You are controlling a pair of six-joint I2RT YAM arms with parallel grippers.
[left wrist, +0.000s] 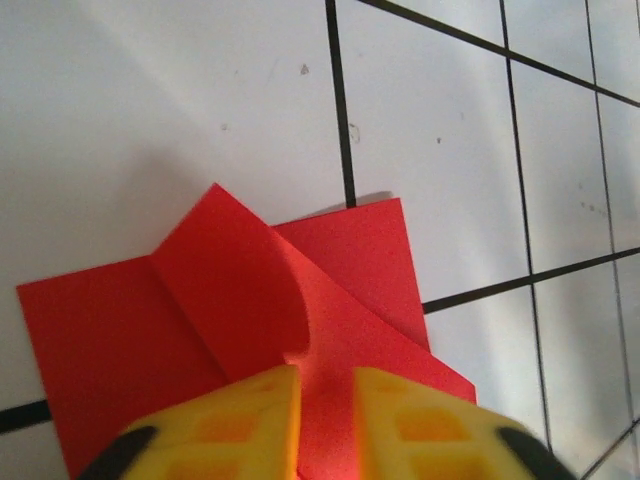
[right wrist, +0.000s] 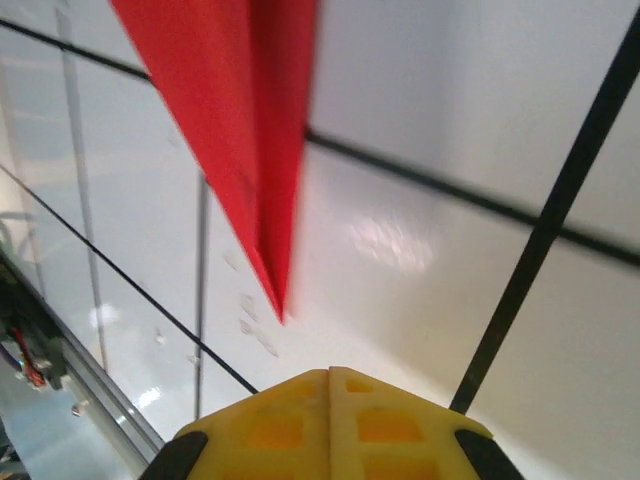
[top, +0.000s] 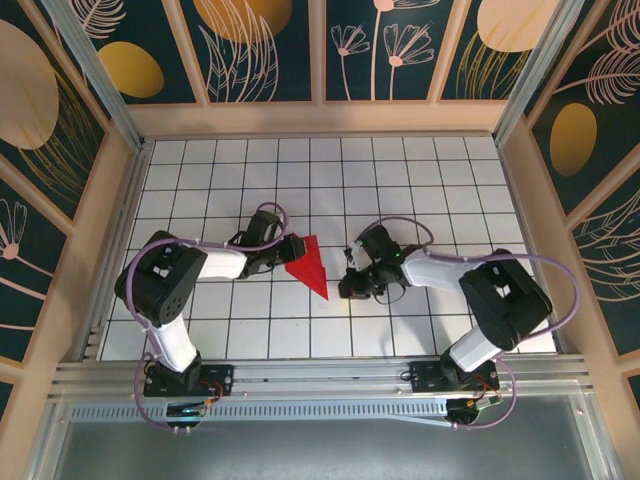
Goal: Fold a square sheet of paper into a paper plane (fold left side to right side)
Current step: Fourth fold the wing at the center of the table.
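There is one red paper, folded to a pointed shape, and two arms with one gripper each, all on a white gridded table. The red paper lies near the middle of the table, a little closer to the near edge than to the far one, between the two grippers. The left arm rises from its base at the near edge, bends at a raised elbow over the left side and reaches right with its forearm. The left gripper sits at the wide end of the red paper. In the left wrist view the left gripper has its yellow fingers slightly parted, with the red paper showing through the narrow gap and one flap curling upward. Whether the fingers touch the sheet cannot be told. The right arm mirrors this pose, elbow out to the right and forearm reaching left. The right gripper hangs just beside the pointed end, apart from it. The right wrist view shows the right gripper pressed together on nothing, with the red paper ahead of it. The long axis runs diagonally, wide end toward the far left and tip toward the near edge, slanting right.
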